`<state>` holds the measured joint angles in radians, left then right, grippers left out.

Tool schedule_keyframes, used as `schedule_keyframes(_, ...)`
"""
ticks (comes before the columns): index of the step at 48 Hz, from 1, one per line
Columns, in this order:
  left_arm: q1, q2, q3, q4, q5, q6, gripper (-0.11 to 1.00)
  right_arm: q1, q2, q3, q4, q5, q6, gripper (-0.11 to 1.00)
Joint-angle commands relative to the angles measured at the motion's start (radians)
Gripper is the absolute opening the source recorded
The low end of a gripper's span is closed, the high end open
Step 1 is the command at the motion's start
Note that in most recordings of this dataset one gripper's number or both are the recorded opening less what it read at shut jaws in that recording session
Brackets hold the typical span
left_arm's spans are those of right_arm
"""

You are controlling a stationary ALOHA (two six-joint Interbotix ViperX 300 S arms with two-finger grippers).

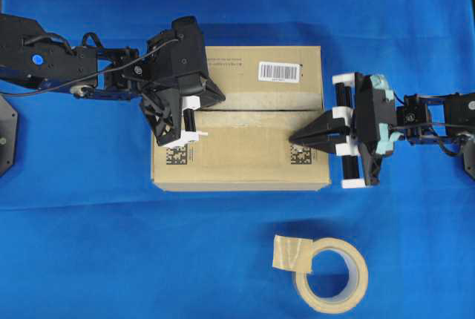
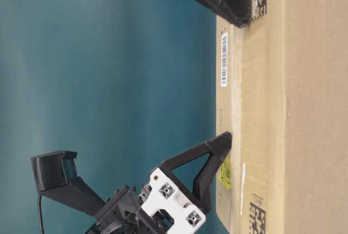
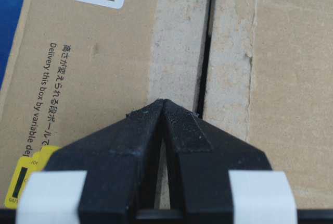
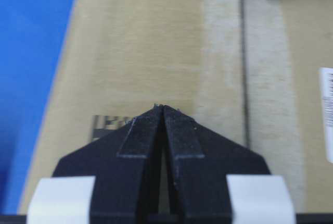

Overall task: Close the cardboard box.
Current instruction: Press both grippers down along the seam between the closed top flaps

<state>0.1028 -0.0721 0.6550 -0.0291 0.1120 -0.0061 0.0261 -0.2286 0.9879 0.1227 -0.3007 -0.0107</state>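
The cardboard box (image 1: 237,152) lies in the middle of the blue cloth with its two top flaps folded down flat. A narrow dark seam (image 1: 252,109) runs between the flaps. My left gripper (image 1: 220,97) is shut and empty, its tip (image 3: 164,101) resting on the far flap just beside the seam (image 3: 205,67), near a yellow sticker (image 3: 26,174). My right gripper (image 1: 292,139) is also shut and empty, its tip (image 4: 161,108) on the near flap over a black square code (image 4: 106,125). A white barcode label (image 1: 280,72) is on the far flap.
A roll of beige tape (image 1: 332,274) with a loose end (image 1: 292,254) lies on the blue cloth (image 1: 89,245) in front of the box, right of centre. Both arms reach in over the box's short ends.
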Motion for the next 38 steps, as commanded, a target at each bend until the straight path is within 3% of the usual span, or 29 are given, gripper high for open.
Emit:
schedule_keyframes(1, -0.009, -0.009, -0.006, -0.002, -0.006, -0.002, 0.0, -0.037, -0.003, -0.014, 0.0, -0.009, -0.002, 0.0)
schedule_keyframes(38, -0.015, -0.011, -0.005, -0.002, -0.006, -0.002, 0.0, -0.117, -0.003, 0.029, 0.002, -0.014, -0.002, 0.0)
